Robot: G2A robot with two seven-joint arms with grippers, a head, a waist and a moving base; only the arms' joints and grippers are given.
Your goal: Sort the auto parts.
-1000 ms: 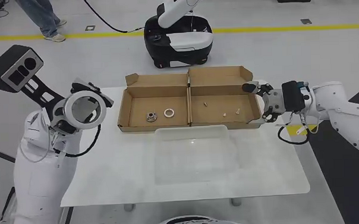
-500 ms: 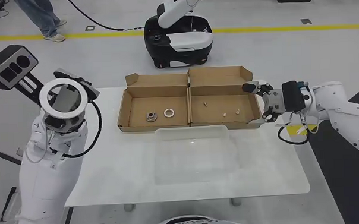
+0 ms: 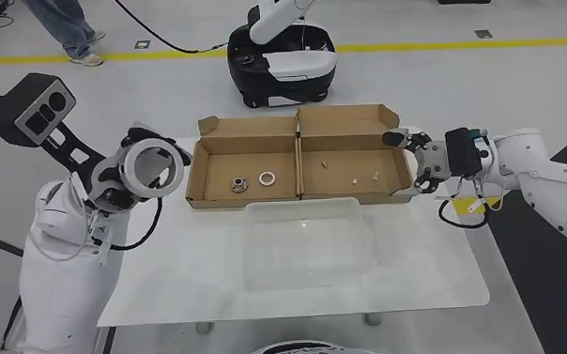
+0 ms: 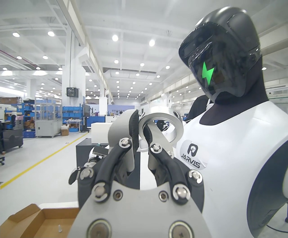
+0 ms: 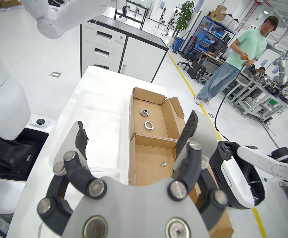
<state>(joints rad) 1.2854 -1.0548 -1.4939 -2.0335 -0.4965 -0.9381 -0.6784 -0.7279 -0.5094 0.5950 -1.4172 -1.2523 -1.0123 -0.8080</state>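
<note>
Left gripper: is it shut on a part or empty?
The left gripper is shut on a metal ring: its jaws pinch the ring's wall, one inside, one outside.

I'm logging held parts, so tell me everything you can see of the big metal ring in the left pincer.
The metal ring is a wide, smooth, silvery band with an open centre. The left pincer clamps its wall, one finger inside and one outside, and holds it in the air, just left of the cardboard box.

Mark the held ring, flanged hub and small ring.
held ring (image 4: pixel 176 129): left wrist view, outer wall.
flanged hub (image 5: pixel 144 111): right wrist view, central boss.
small ring (image 5: pixel 149 129): right wrist view, near rim.
</note>
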